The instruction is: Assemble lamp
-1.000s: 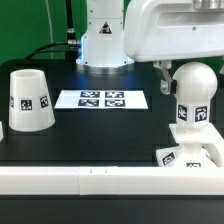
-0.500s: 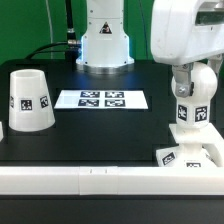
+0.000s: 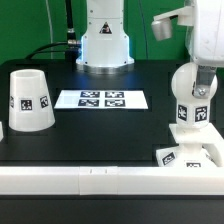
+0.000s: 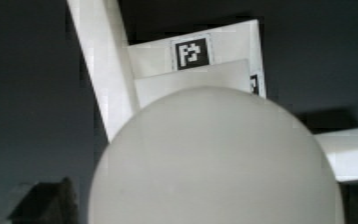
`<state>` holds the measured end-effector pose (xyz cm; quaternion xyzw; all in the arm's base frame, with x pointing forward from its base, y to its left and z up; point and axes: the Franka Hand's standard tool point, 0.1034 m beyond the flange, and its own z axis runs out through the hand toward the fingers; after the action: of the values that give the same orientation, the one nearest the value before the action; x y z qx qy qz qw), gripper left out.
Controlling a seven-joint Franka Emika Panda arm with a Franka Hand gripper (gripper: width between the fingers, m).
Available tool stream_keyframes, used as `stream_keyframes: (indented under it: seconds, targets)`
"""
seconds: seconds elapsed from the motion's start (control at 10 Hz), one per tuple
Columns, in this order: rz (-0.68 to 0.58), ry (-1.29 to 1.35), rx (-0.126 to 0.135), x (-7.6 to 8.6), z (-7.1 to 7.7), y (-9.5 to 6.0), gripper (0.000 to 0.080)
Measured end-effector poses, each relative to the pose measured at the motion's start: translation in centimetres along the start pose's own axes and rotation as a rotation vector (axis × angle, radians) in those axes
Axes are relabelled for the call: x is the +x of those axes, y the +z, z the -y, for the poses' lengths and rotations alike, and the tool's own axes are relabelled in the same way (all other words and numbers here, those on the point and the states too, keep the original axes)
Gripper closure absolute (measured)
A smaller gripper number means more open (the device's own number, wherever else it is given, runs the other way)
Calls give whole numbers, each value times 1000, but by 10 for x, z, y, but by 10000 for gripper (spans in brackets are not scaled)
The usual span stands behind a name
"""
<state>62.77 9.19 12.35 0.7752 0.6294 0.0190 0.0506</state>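
The white bulb post (image 3: pixel 191 98) stands upright at the exterior view's right, its foot on top of the raised tagged base (image 3: pixel 186 154). I cannot tell whether it is joined to the base. My gripper (image 3: pixel 204 80) hangs from above at the post's round top, and its jaws look open on either side of the dome. In the wrist view the dome (image 4: pixel 208 160) fills most of the picture, with the tagged base (image 4: pixel 197 52) beyond it and a dark finger (image 4: pixel 43 203) at each lower corner. The tapered shade (image 3: pixel 28 100) stands mouth down at the exterior view's left, far from the gripper.
The marker board (image 3: pixel 102 99) lies flat mid-table in front of the arm's white pedestal (image 3: pixel 105 42). A low white wall (image 3: pixel 80 180) runs along the table's near edge and also shows in the wrist view (image 4: pixel 98 70).
My gripper has stayed at the bulb post's top. The post, base and shade have not moved.
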Motion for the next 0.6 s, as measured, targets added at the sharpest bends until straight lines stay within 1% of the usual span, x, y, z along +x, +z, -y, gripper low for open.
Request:
stream_keyframes:
  seconds: [0.4,0.6]
  targets:
    - [18,-242,-4,-4,-1,0,101]
    - [20,-274,-3,-5,-1,2,101]
